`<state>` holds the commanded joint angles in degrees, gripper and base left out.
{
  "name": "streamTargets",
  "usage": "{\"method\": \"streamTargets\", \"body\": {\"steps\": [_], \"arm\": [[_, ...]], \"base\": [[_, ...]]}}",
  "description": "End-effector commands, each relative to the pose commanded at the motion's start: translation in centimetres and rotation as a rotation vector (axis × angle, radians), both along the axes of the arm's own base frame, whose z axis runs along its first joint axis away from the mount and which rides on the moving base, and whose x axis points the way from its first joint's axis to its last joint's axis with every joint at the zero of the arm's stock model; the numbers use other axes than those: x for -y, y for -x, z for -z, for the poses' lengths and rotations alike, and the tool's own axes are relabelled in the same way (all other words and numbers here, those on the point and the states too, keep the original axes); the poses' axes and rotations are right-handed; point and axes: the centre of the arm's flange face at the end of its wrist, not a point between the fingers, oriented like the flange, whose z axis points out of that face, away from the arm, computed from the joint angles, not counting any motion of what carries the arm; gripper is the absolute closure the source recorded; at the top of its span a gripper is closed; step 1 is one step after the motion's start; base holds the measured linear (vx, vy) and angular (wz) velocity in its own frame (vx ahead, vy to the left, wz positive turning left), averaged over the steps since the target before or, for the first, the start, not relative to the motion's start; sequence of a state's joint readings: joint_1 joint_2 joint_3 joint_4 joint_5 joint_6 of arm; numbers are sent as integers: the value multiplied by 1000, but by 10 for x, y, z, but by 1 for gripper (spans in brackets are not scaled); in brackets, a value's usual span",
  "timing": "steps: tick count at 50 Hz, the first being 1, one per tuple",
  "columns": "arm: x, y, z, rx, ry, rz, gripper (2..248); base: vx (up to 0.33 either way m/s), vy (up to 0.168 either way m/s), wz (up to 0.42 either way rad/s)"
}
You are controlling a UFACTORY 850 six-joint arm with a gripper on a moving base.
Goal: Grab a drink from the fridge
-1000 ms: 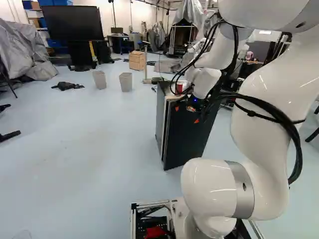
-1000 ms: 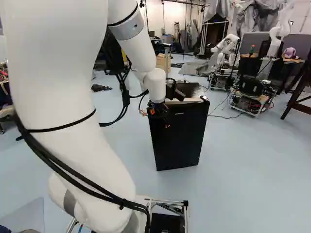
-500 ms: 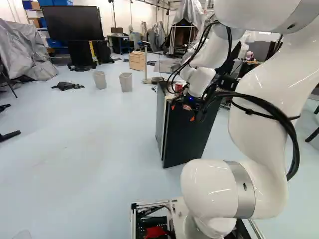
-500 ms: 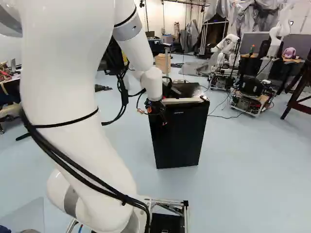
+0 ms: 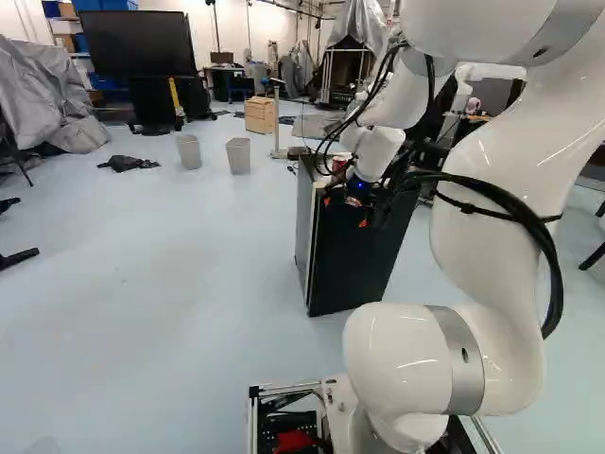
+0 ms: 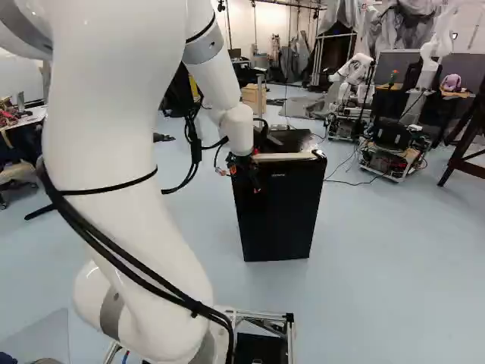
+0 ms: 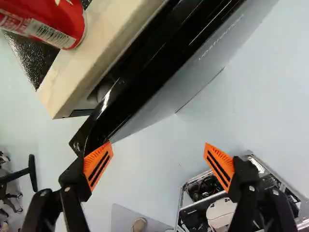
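The gripper [image 7: 159,157] is standing wide apart (holding nothing); one finger [image 7: 99,164], sitting near the fridge door [image 7: 183,82], is risking a bump.

Black screen [image 5: 137,43], far from me; two grey bins [image 5: 238,157], upright, apart, nearer me; dark cloth [image 5: 128,164] beside them; wooden box [image 5: 259,115] beyond.

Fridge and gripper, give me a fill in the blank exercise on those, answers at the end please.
The can on top of the fridge is coloured ____.
The fridge itself stands on the ____.
The gripper is not shut but ____.
Its finger pads are coloured ____.
Missing words: red; floor; open; orange.
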<state>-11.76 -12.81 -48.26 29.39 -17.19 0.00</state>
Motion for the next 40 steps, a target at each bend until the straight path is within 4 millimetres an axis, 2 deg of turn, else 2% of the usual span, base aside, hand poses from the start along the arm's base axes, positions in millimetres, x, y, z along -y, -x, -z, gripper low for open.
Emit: {"method": "streamTargets", "body": {"steps": [40], "arm": [[0, -25, 0, 12, 2, -9, 3]], "base": [[0, 0, 0]]}}
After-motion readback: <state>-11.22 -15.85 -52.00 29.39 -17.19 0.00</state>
